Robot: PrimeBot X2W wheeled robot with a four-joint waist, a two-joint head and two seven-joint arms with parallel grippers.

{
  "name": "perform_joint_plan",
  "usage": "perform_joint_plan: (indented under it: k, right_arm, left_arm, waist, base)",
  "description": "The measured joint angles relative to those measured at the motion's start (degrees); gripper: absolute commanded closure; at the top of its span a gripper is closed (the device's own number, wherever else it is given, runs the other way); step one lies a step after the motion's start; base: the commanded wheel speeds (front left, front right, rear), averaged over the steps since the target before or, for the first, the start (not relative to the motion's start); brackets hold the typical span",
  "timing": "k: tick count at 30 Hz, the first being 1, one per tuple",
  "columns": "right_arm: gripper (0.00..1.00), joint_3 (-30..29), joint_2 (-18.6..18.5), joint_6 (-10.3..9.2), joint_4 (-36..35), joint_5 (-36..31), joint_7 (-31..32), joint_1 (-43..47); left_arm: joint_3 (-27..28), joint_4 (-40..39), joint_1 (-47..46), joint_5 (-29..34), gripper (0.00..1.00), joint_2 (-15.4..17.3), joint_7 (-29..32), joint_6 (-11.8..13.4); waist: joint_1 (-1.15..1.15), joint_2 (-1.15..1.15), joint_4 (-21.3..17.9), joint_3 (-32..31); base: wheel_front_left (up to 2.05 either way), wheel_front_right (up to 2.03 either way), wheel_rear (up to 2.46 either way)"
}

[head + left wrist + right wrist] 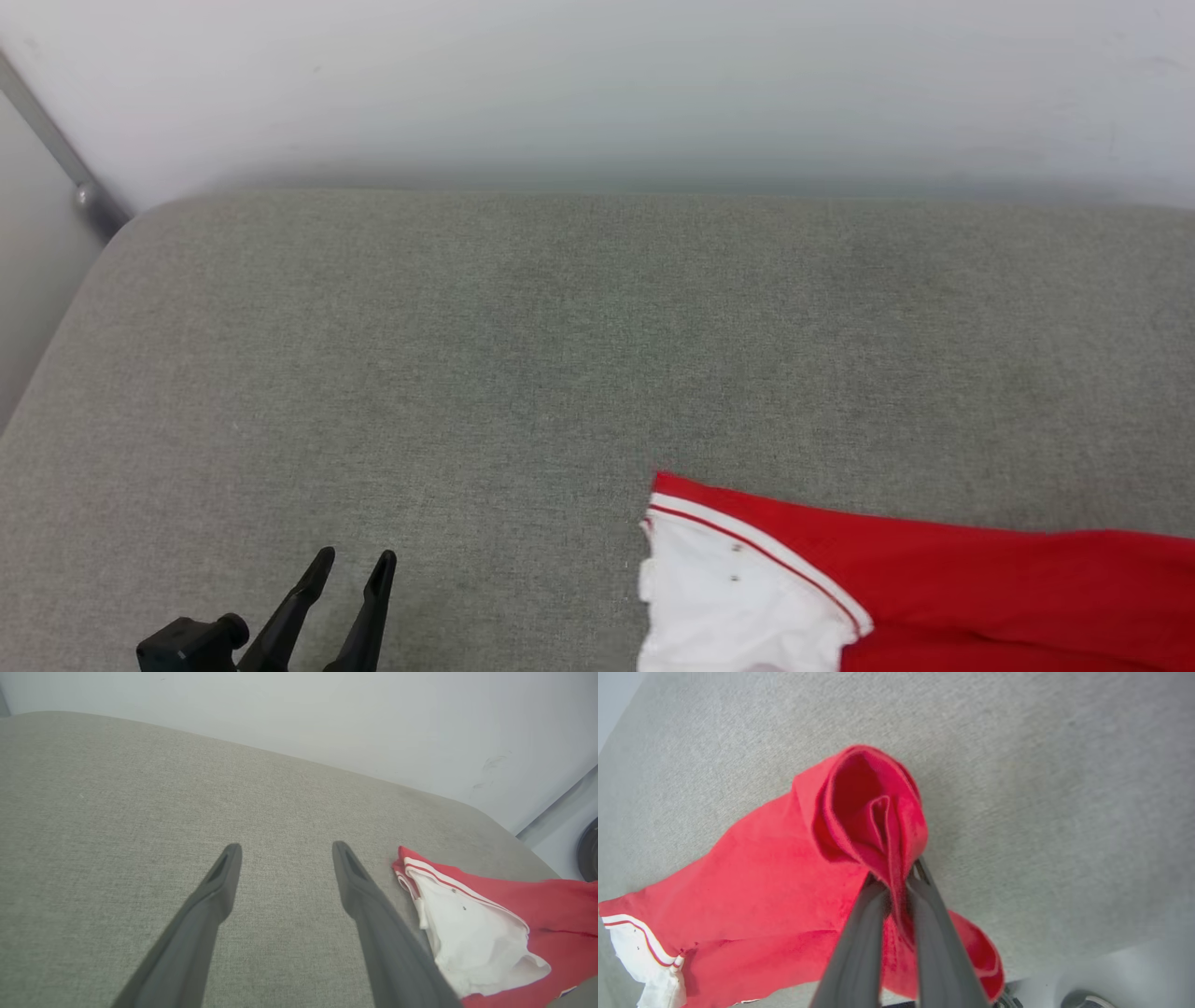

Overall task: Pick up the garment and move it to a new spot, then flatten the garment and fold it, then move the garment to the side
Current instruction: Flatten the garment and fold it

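Folding step: right gripper (899,889) clenched on a red fold of the garment (761,868), left gripper (356,556) spread wide, empty. Next I'd guess: lift it and fold it over.

You are looking along your left hand (285,849), its two dark fingers spread wide with bare grey fabric tabletop (117,812) between them. Just past the finger on the view's right lies the garment (490,924), red with a crumpled white sleeve edged in red-and-white stripes. A pale wall (327,714) rises behind the tabletop's far edge.
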Motion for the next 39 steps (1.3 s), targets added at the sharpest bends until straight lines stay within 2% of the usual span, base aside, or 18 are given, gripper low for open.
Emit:
perform_joint_plan:
  k: [5,11,21,25,29,33,39]
  right_arm:
    - [1.0,-4.5,-1.8,-0.01,-0.3,-4.1,3.8,-0.3]
    - [1.0,-2.8,1.8,-0.01,-10.0,-4.8,9.6,-1.1]
    - [1.0,2.6,16.5,-0.01,-30.4,0.9,24.3,-4.1]
    - [1.0,5.1,22.0,-0.01,-33.6,0.8,30.3,-6.2]
    - [1.0,8.5,24.8,-0.01,-33.7,-0.4,33.7,-9.5]
    - [1.0,13.7,25.7,-0.01,-29.9,-1.4,34.1,-12.5]
    - [1.0,25.0,25.9,-0.01,-18.6,1.3,27.7,-15.8]
  left_arm:
    - [-0.2,0.4,0.2,0.1,0.0,-0.5,0.0,0.0]
    - [1.1,1.0,1.7,0.1,0.0,-1.2,0.0,0.0]
    - [2.1,1.5,2.2,2.2,0.0,-1.8,0.0,0.0]
    - [1.9,2.3,2.4,1.9,0.0,-2.2,0.0,0.1]
    - [1.6,2.5,2.2,1.9,0.0,-2.2,0.2,0.1]
    - [1.1,2.9,1.2,1.8,0.0,-2.4,0.2,0.1]
    - [-0.1,4.1,0.3,1.5,0.0,-2.7,0.2,0.1]
  waist:
    - [0.0,0.0,-0.1,-0.6]
    - [-0.01,0.0,-1.7,-1.3]
    - [-0.01,0.0,-4.7,-2.1]
    - [-0.01,0.0,-5.4,-2.4]
    - [-0.01,0.0,-5.6,-2.0]
    - [-0.01,0.0,-5.5,-1.4]
    - [-0.01,0.0,-5.4,-0.9]
  base:
    - [0.0,0.0,0.0]
    - [0.0,0.0,0.0]
    - [0.0,0.0,0.0]
    - [0.0,0.0,0.0]
    - [0.0,0.0,0.0]
    - [0.0,0.0,0.0]
    - [0.0,0.0,0.0]
